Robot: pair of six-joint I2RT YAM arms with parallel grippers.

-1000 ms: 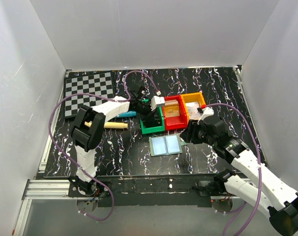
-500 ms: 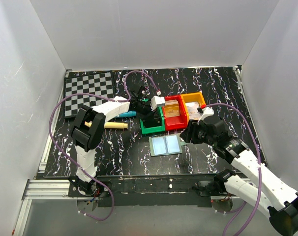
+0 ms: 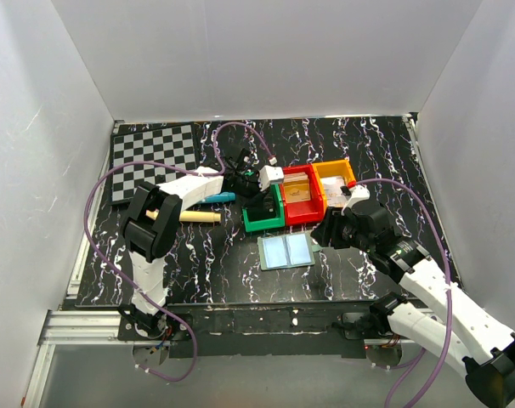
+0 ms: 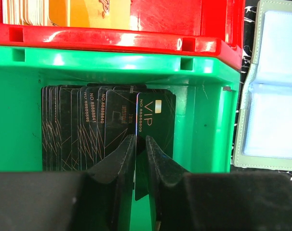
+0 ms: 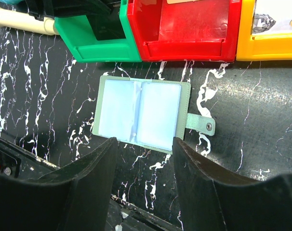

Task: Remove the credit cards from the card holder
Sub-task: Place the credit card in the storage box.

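Left jaws, down in the green bin [image 4: 208, 144], are barely parted around a black credit card [image 4: 158, 125]; gripped or loose, can't tell. The card holder [image 5: 141, 113] lies open near the bench [image 5: 261, 120] front edge, and the right jaws are part open above it.

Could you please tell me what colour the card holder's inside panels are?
Pale blue panels, clearest in the right wrist view.
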